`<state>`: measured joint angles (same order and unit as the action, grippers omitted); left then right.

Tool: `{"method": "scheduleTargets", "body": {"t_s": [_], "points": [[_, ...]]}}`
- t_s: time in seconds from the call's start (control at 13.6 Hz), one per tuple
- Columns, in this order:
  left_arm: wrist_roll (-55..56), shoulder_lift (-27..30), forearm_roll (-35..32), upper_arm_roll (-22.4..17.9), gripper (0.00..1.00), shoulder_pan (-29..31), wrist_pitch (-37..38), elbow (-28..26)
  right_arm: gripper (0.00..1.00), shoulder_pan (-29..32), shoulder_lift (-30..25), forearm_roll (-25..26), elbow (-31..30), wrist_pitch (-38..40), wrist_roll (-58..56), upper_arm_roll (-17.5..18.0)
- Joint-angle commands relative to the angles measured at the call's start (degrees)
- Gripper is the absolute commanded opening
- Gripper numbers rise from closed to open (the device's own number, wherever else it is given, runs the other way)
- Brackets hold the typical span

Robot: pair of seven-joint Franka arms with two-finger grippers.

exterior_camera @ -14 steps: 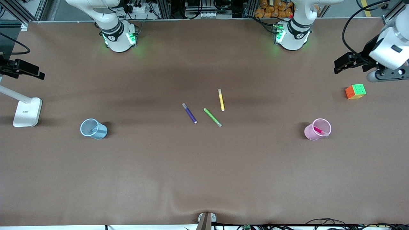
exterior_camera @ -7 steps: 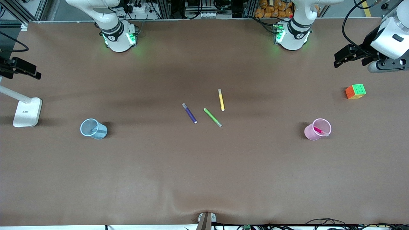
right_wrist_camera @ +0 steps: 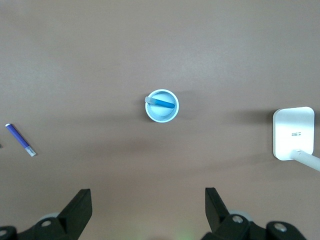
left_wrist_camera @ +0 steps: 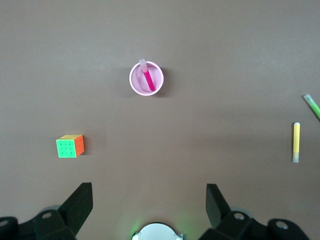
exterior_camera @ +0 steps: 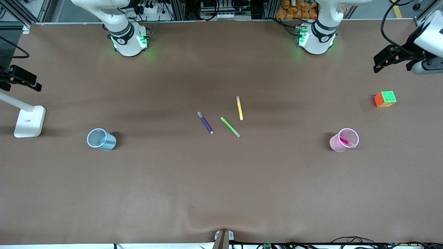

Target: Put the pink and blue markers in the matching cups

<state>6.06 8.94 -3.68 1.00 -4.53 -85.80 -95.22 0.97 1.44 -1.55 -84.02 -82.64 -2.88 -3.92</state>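
We found the pink marker (exterior_camera: 344, 141) in the pink cup (exterior_camera: 343, 140) and the blue marker (exterior_camera: 106, 141) in the blue cup (exterior_camera: 100, 139); the left gripper (left_wrist_camera: 149, 204) and right gripper (right_wrist_camera: 148, 204) hung high over the desk (exterior_camera: 221, 193), jaws apart and empty, apparently done sorting.

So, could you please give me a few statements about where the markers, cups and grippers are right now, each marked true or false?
1. The pink marker stands in the pink cup. True.
2. The blue cup is empty. False: the blue marker is in it.
3. The left gripper holds the yellow marker. False: it is open, raised, holding nothing; that marker lies on the table.
4. The right gripper is open above the blue cup. True.
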Motion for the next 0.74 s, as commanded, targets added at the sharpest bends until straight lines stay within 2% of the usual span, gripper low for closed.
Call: {"method": "scheduleTargets", "body": {"t_s": [0.0,0.22,0.66], "points": [[-1.49,0.46,0.34,-0.12,1.0,0.66,0.81,1.0,1.0,-0.18,-0.39,0.5,0.17,0.55,-0.02,-0.21],[-1.75,0.46,3.06,-0.12,1.0,2.07,1.34,1.0,1.0,-0.09,-0.56,0.5,0.26,1.6,0.06,-0.38],[-0.61,0.64,3.25,0.49,1.0,1.98,2.83,1.0,1.0,-0.18,-0.74,0.76,2.27,6.18,0.15,-0.21]]}}
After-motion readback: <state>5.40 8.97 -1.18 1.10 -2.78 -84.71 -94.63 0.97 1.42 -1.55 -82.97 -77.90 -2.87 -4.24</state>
